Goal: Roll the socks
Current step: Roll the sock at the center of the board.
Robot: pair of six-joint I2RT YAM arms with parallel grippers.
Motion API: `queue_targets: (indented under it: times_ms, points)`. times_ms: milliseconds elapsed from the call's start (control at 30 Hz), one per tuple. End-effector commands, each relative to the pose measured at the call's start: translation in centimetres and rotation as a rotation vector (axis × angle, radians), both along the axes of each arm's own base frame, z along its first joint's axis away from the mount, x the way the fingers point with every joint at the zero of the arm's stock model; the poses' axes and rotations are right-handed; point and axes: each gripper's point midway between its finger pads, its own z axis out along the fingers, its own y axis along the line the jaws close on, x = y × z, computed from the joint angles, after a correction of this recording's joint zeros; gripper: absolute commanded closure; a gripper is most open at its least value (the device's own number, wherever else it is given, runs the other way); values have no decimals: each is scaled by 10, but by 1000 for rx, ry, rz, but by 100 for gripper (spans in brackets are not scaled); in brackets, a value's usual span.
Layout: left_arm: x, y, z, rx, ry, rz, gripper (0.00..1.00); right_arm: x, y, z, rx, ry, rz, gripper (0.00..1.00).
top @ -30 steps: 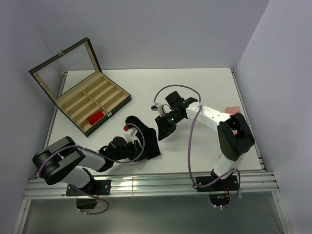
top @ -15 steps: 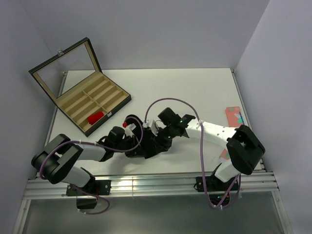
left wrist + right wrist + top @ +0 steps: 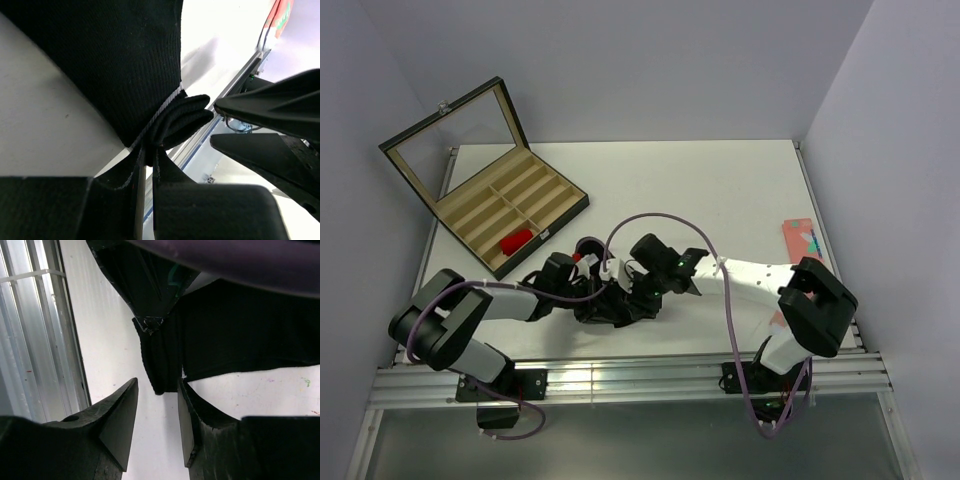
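The black sock [image 3: 100,60] lies on the white table near the front edge, and its near end is folded into a thick bundle [image 3: 182,117]. My left gripper [image 3: 148,152] is shut on that bundle. It shows in the top view [image 3: 600,295] beside the sock [image 3: 616,312]. My right gripper [image 3: 157,384] is open, its tips on either side of the bundled end [image 3: 160,365], and it shows in the top view [image 3: 632,293]. The red sock [image 3: 517,241] lies in a compartment of the open box. White cuff stripes are hidden.
The open wooden box [image 3: 510,205] with a glass lid stands at the back left. A salmon-pink sock [image 3: 800,238] lies at the table's right edge. The metal rail [image 3: 620,375] runs along the front edge, close to both grippers.
My right arm moved a short way toward the front edge and a little lower at the black sock and now straddles its bundled end. My left gripper stayed shut on the sock at about the same height.
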Motion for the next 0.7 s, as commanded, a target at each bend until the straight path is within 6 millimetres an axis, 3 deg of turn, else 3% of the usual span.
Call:
queue_targets:
  times_ms: [0, 433, 667]
  points:
    - [2, -5, 7, -28, -4, -34, 100, 4, 8, 1, 20, -35, 27, 55]
    - [5, -6, 8, -35, -10, -33, 99, -7, 16, -14, -36, 19, 50, 55]
    - [5, -5, 6, -34, -11, -29, 100, -8, 18, -19, -61, 57, 27, 74]
